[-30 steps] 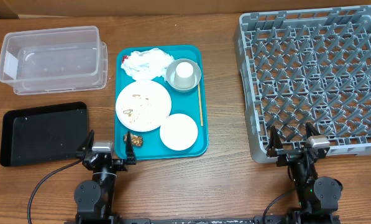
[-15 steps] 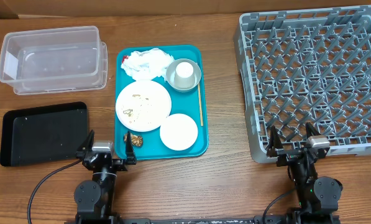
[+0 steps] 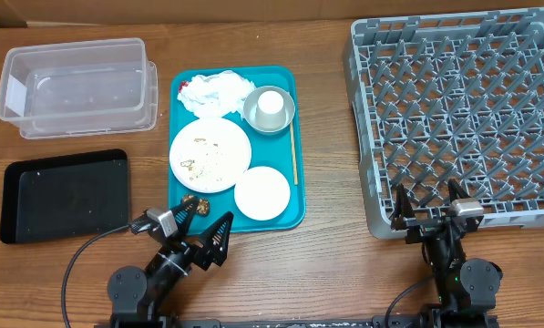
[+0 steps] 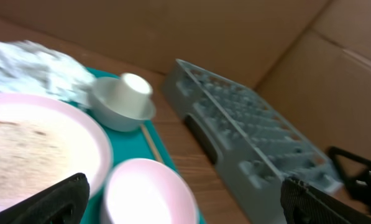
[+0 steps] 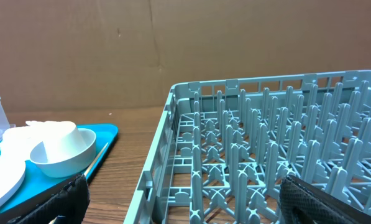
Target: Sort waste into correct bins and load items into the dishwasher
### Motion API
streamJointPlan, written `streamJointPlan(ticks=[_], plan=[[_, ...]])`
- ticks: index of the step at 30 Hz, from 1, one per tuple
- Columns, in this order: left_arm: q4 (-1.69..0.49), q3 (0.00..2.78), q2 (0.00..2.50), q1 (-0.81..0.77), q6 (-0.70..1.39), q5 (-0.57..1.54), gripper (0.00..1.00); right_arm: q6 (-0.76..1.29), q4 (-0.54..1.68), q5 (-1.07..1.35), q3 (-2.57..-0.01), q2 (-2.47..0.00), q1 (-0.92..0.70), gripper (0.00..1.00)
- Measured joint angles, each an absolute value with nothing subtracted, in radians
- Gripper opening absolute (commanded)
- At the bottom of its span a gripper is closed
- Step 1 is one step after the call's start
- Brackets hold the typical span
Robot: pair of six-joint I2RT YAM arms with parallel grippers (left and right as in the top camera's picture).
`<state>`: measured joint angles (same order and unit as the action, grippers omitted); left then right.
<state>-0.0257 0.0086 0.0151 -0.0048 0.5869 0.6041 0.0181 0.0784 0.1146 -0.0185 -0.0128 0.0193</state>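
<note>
On a teal tray [image 3: 285, 214] lie crumpled white napkins with a red scrap [image 3: 215, 89], a grey-rimmed bowl [image 3: 283, 117] holding an upturned white cup [image 3: 270, 107], a large pale plate [image 3: 210, 153] with food bits, a smaller white plate [image 3: 262, 193] and brown food bits [image 3: 195, 204]. The clear tub [image 3: 78, 87] and black tray [image 3: 64, 194] lie left. The grey dish rack [image 3: 463, 114] is right. My left gripper [image 3: 199, 228] is open, at the tray's front edge, turned right; its wrist view shows the small plate [image 4: 149, 193], bowl and cup [image 4: 124, 98]. My right gripper [image 3: 428, 208] is open at the rack's front edge [image 5: 173, 143].
A thin wooden stick [image 3: 294, 153] lies along the teal tray's right side. The rack's front wall lies below the right gripper. Cardboard walls close the far side of the table.
My left gripper has swung right and slightly back, from beside the black tray to the teal tray's front edge. The right arm has not moved.
</note>
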Motion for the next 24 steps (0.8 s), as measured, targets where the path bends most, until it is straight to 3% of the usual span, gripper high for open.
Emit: streamJointPlan(ticks=[8,12,18,24], plan=[[0.195,0.009,0.015,-0.005,0.749,0.731,1.0,0.018,0.08,0.115,-0.019,-0.013,0.019,1.0],[0.187,0.048,0.015,-0.005,0.776,0.761,1.0,0.018,0.079,0.115,-0.019,-0.013,0.019,1.0],[-0.162,0.303,0.125,-0.005,0.659,0.781,1.0,0.019,0.079,0.115,-0.019,-0.013,0.019,1.0],[-0.625,0.658,0.484,-0.005,0.394,0.791,1.0,0.018,0.079,0.115,-0.019,-0.013,0.019,1.0]])
